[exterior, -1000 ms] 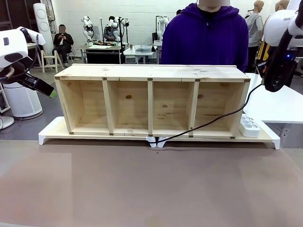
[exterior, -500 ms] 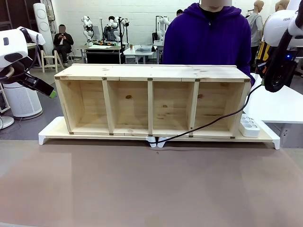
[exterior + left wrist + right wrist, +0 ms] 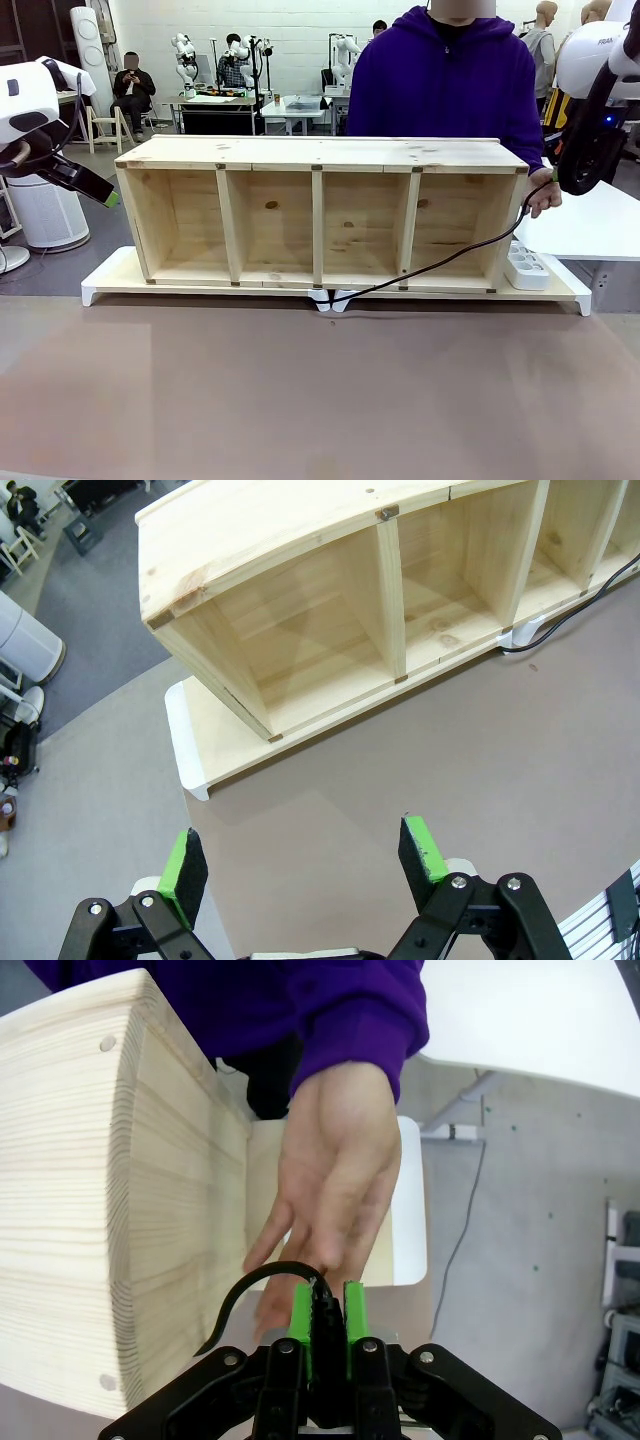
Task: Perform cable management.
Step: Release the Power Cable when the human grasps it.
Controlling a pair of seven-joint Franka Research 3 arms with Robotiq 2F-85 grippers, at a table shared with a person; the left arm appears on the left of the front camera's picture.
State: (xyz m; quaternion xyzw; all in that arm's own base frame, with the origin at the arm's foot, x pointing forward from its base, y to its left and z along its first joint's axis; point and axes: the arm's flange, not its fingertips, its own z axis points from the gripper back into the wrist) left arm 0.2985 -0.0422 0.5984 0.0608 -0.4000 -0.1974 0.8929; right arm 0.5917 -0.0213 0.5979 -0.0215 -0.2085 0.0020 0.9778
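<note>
The cable [image 3: 440, 262], thin and black, runs from the front middle of the white riser [image 3: 105, 280] up past the right end of the wooden shelf [image 3: 320, 155]. In the right wrist view my right gripper [image 3: 327, 1322] is shut on the cable [image 3: 318, 1298], which curls out to the left of the green pads [image 3: 300, 1322]. The person's open hand [image 3: 335, 1180] lies just beyond those pads, beside the shelf's end wall [image 3: 100, 1190], and shows at the shelf's right end [image 3: 545, 195]. My left gripper [image 3: 303, 855] is open and holds nothing, high off the shelf's left end [image 3: 105, 198].
A white power strip [image 3: 527, 267] lies on the riser at the shelf's right end. The person in a purple hoodie [image 3: 440, 75] stands behind the shelf. A white table [image 3: 590, 220] stands to the right. Brown tabletop [image 3: 320, 390] stretches in front.
The person has shifted slightly right and brought a hand down beside the shelf's right end, close to my right gripper. Neither arm has moved, and the cable lies as before.
</note>
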